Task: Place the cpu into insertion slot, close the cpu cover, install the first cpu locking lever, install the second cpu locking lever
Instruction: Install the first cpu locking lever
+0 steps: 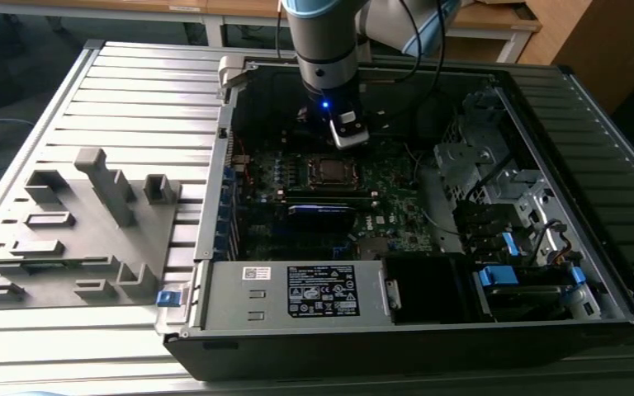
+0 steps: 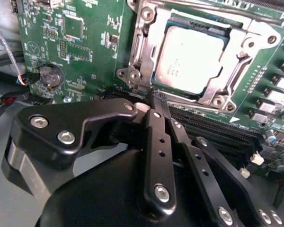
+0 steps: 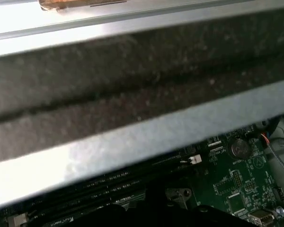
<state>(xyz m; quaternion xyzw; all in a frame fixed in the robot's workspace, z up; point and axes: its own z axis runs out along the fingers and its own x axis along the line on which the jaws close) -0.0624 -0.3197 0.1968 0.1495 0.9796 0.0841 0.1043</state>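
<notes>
Exterior view: 1 arm, gripper (image 1: 346, 142) inside 1 open PC case (image 1: 405, 351), just above cpu (image 1: 328, 171). Second wrist view: cpu in socket, 1 cpu cover (image 2: 212, 91) flat round it; fingers pressed together, empty, near socket corner. First wrist view: 1 coin cell (image 3: 240, 149) on mobo (image 3: 227, 184).

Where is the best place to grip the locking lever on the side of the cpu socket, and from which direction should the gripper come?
Probably at its end nearest the gripper. The locking lever is a thin metal rod lying low beside the cpu cover, so come down from above, jaws straddling the rod.
</notes>
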